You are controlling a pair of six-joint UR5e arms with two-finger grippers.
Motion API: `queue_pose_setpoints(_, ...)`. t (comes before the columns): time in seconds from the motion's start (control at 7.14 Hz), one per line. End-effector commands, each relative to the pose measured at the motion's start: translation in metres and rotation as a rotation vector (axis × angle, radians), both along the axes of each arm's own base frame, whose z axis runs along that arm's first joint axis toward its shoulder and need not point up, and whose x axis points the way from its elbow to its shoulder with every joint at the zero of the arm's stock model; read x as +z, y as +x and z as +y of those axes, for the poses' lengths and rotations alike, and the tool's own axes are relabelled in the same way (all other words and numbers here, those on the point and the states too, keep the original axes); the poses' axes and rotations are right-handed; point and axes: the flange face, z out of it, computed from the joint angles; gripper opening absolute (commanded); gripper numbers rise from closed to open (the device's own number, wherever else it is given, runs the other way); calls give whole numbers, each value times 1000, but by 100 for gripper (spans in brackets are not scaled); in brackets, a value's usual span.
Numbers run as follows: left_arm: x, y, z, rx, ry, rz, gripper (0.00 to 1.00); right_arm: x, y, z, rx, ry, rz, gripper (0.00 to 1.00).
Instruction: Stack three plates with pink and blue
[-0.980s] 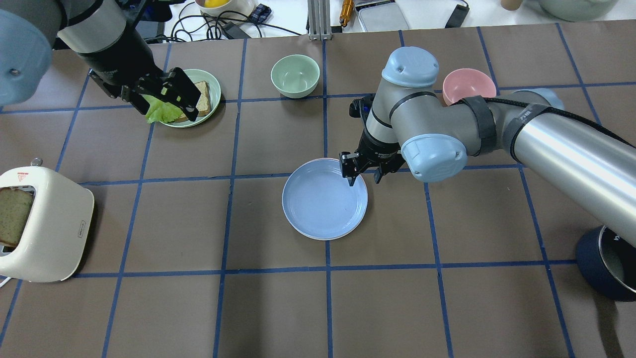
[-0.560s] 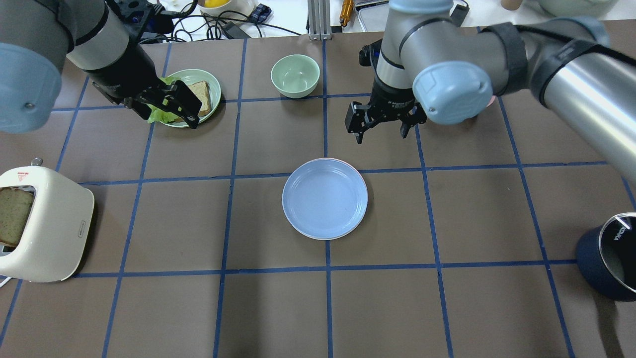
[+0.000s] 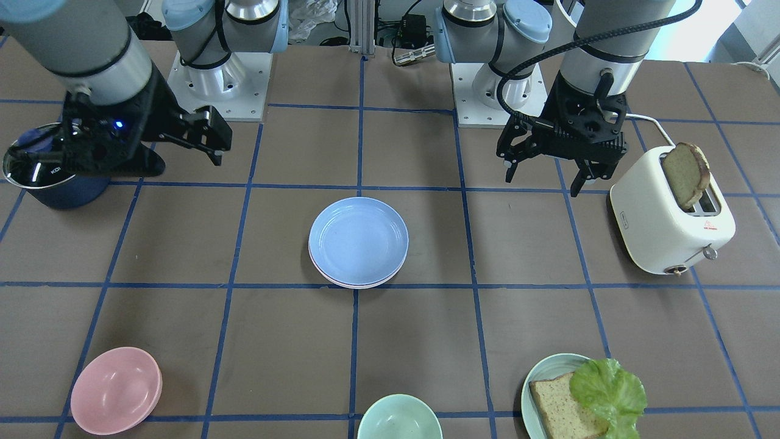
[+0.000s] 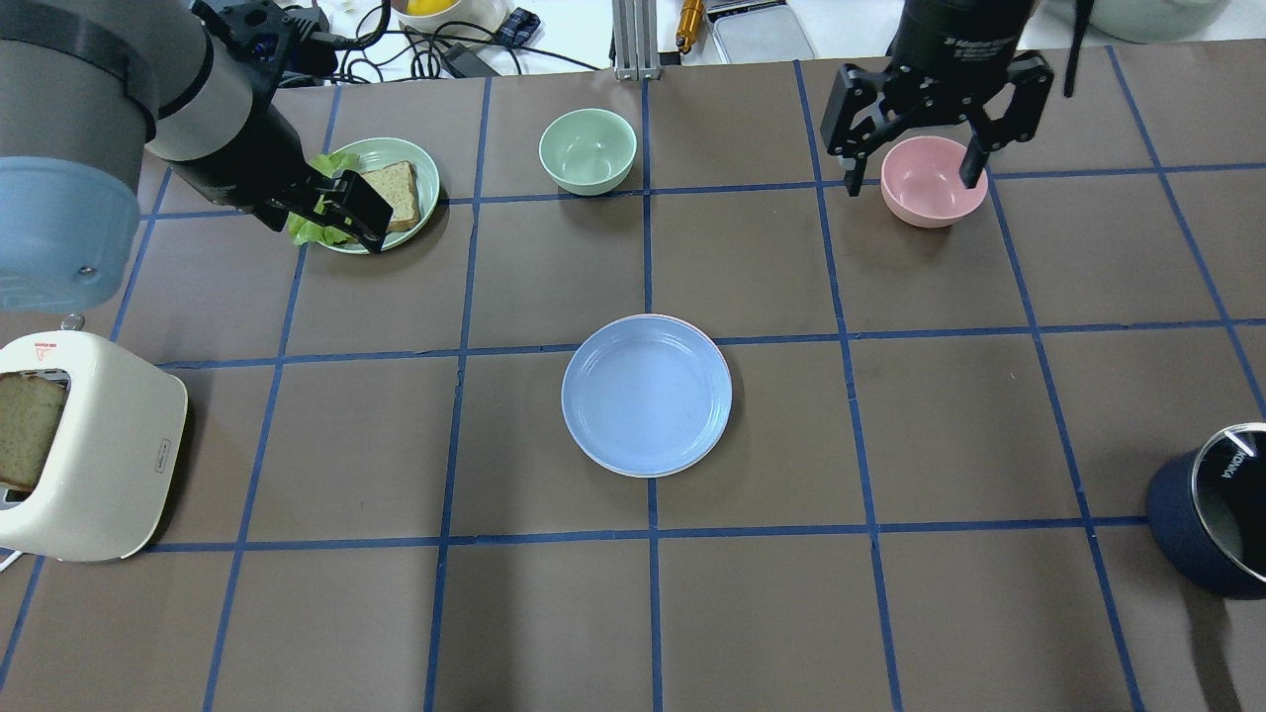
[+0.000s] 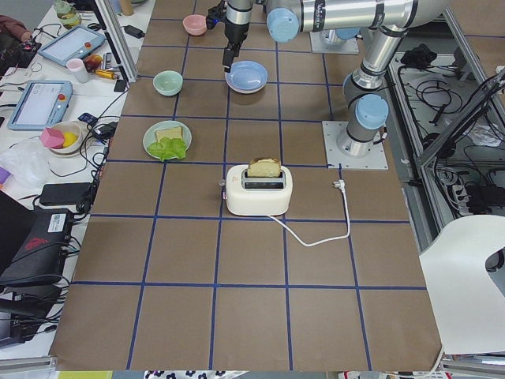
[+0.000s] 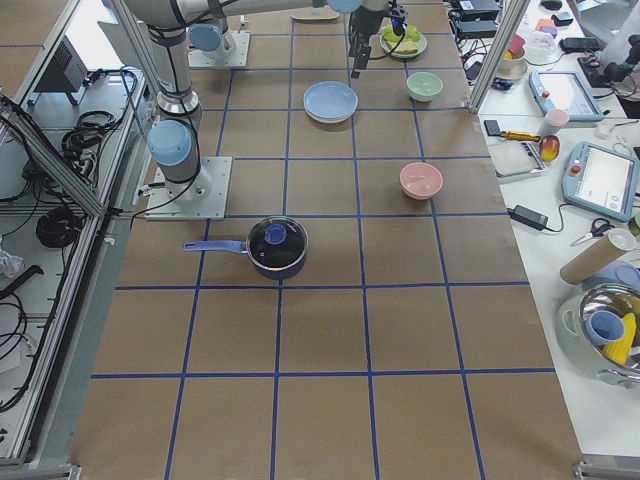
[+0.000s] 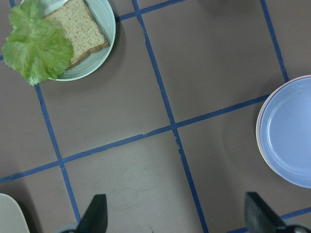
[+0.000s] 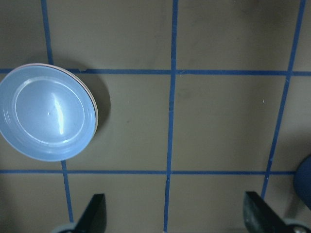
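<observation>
The light blue plate (image 4: pixel 647 396) lies on top of a stack in the middle of the table, also seen in the front view (image 3: pixel 358 241). A pale pink rim (image 3: pixel 359 285) shows under it. I cannot make out the cream-white plate. My left gripper (image 3: pixel 542 177) hangs open and empty high over the table, to the left of the stack, which lies at the right edge of its wrist view (image 7: pixel 291 131). My right gripper (image 4: pixel 912 176) is open and empty, high over the table to the right, with the stack (image 8: pixel 47 112) well away from it.
A pink bowl (image 4: pixel 934 188) sits at the far right and a green bowl (image 4: pixel 587 148) at the far middle. A green plate (image 4: pixel 423 158) holds bread and lettuce. A toaster (image 4: pixel 99 455) stands at the left edge. A navy pot (image 4: pixel 1192 529) stands at the right edge.
My right gripper has left the blue plate's rim, risen, and swung to the right of the stack. My left arm shifted slightly. The stack has not moved.
</observation>
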Motion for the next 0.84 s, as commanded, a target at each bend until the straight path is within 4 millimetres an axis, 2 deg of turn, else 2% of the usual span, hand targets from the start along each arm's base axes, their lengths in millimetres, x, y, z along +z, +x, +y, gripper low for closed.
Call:
queue_pose_setpoints(0.0, 3, 0, -2, 108, -2, 25, 100, 25, -14, 30, 52, 4, -10, 100)
queue_pose_setpoints(0.14, -1, 0, -6, 163, 8, 29, 100, 41, -16, 29, 62, -99, -4, 100)
queue_pose_setpoints(0.28, -3, 1, -6, 166, 14, 25, 100, 43, -14, 32, 64, -135, -4, 100)
queue_pose_setpoints(0.7, -1, 2, -4, 170, 12, 20, 100, 29, -13, 20, 64, -236, 0, 98)
